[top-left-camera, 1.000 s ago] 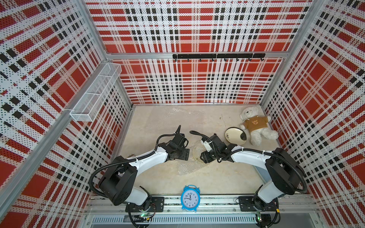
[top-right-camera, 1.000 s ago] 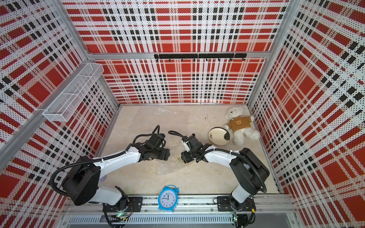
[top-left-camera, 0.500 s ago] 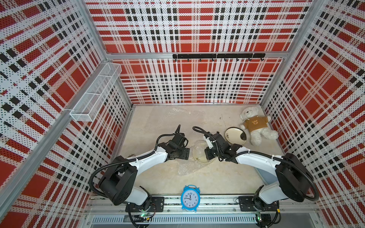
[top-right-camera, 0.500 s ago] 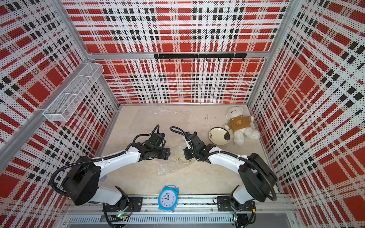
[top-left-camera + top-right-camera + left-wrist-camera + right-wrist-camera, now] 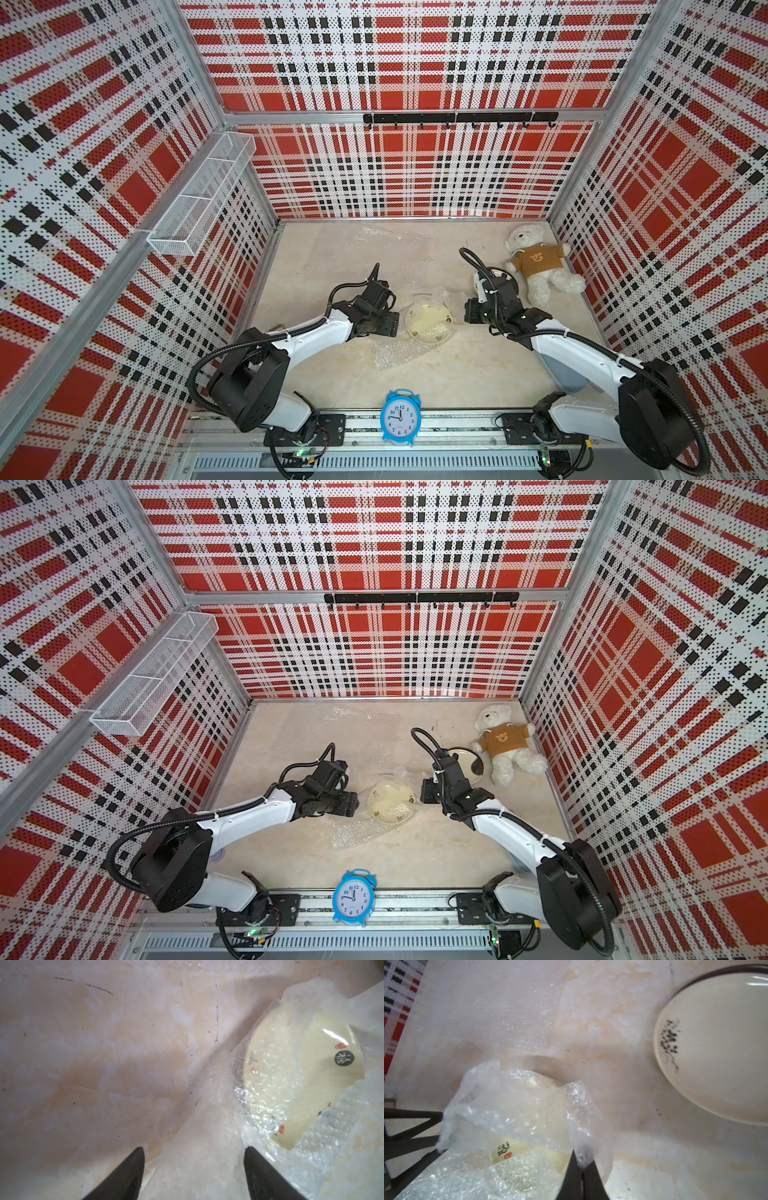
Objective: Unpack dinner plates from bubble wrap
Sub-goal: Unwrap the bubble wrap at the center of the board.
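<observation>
A cream dinner plate [image 5: 428, 326] [image 5: 390, 802] with small dark and red marks lies mid-floor, half covered by crinkled bubble wrap [image 5: 395, 353] [image 5: 311, 1147]. My right gripper [image 5: 581, 1160] [image 5: 428, 789] is shut on a raised flap of that wrap at the plate's right side. On the plate's left, my left gripper [image 5: 194, 1148] [image 5: 395, 326] stands open over the wrap's edge, holding nothing. A bare yellow plate with a black rim [image 5: 716, 1047] [image 5: 467, 760] lies behind the right wrist, partly hidden by it in both top views. A flat bubble wrap sheet [image 5: 386, 245] lies near the back wall.
A white teddy bear [image 5: 536, 262] lies at the back right, next to the black-rimmed plate. A blue alarm clock [image 5: 400, 417] stands on the front rail. A wire basket [image 5: 199, 199] hangs on the left wall and a hook rail [image 5: 459, 118] on the back wall.
My right gripper has shut on the wrap's flap and drawn back to the right, lifting it and baring part of the cream plate. The left arm has stayed put, still open.
</observation>
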`<state>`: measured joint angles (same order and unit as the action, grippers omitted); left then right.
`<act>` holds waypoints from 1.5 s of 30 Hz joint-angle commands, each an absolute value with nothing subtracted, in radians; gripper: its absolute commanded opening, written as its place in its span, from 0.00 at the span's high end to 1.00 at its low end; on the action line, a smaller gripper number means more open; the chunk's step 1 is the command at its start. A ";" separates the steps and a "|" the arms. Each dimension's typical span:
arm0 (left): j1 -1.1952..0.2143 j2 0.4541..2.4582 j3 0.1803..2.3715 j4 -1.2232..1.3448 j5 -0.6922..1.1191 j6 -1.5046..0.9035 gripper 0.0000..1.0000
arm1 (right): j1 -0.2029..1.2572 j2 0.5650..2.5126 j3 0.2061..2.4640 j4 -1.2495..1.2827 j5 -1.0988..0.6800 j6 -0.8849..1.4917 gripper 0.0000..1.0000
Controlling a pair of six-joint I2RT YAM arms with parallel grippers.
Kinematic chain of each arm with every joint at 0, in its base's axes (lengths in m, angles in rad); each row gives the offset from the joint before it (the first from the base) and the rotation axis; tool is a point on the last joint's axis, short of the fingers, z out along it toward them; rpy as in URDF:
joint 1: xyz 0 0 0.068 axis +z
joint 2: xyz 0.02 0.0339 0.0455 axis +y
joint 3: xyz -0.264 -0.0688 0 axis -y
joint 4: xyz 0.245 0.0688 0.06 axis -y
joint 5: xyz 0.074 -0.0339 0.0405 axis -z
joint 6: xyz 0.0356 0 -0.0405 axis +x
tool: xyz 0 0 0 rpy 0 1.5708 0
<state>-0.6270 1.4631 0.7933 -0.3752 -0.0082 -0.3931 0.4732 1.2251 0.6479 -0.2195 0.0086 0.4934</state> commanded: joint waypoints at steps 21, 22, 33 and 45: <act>-0.624 1.443 0.956 -0.532 -0.005 -0.308 0.20 | 0.365 0.983 0.639 -0.446 0.172 0.594 0.49; -0.626 1.446 0.976 -0.543 -0.002 -0.299 0.19 | 0.366 0.972 0.659 -0.455 0.165 0.579 0.48; -0.666 1.617 1.193 -0.562 0.000 -0.225 0.17 | 0.422 1.094 0.752 -0.362 -0.064 0.617 0.45; -0.678 1.707 1.266 -0.532 0.011 -0.223 0.17 | 0.543 1.355 0.732 -0.122 -0.079 0.703 0.45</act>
<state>-0.6701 1.6955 1.2301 -0.5400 0.0013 -0.2356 0.5278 1.3254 0.7410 -0.2028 -0.0917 0.6846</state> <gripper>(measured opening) 0.828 0.548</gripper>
